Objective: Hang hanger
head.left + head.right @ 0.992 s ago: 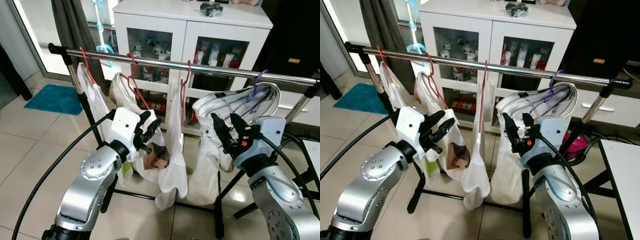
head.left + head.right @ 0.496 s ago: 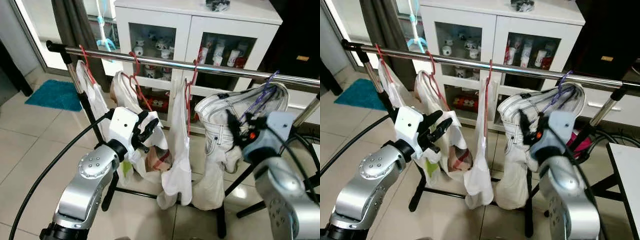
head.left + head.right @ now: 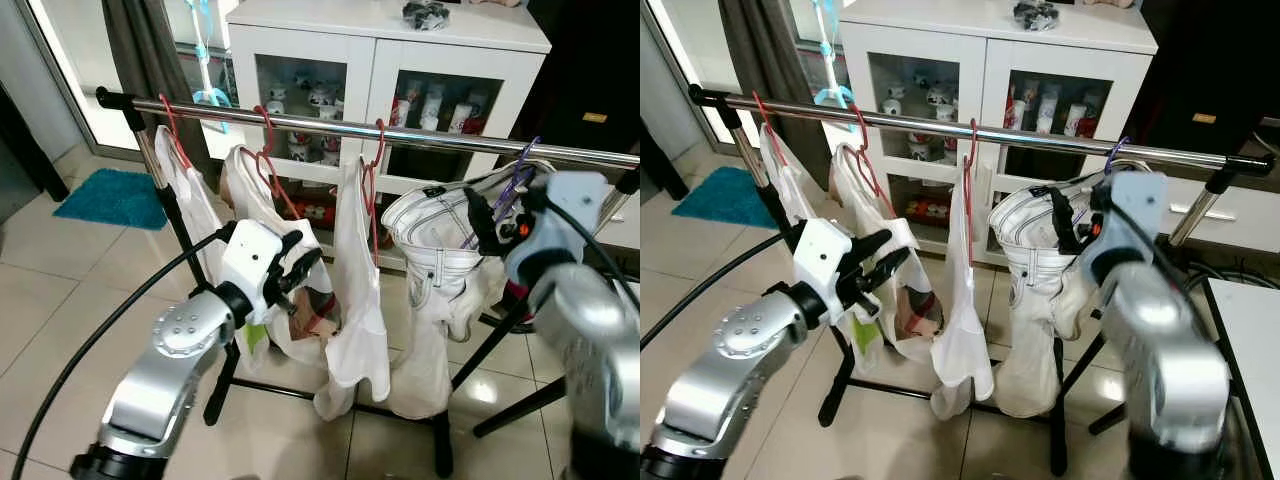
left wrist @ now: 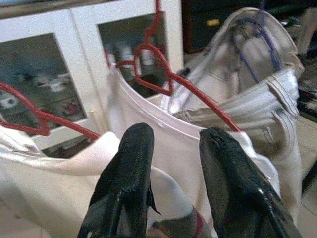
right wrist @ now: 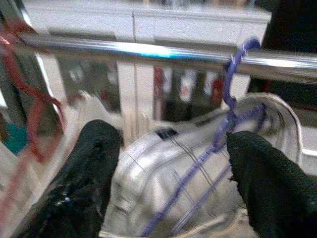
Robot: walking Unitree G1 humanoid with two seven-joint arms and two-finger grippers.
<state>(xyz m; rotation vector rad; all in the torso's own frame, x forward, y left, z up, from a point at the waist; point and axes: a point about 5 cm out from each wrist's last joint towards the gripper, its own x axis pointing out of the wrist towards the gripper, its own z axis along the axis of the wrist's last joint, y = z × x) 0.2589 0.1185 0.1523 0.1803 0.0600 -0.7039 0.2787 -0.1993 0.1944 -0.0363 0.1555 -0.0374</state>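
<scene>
Holding cups behind glass doors, the white cabinet (image 3: 380, 60) stands behind the rail (image 3: 420, 140). Right claw (image 5: 168, 163) gapes wide around the purple hanger (image 5: 233, 106) hooked there; left claw (image 4: 171, 168) is narrowly parted, empty.

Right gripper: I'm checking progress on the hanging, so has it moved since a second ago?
Yes. The right gripper has moved across at about the same height, and now it is open just under the purple hanger.

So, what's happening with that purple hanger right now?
Right gripper open, at the purple hanger. Hook over the rail. Left gripper open, idle by the red hangers.
</scene>
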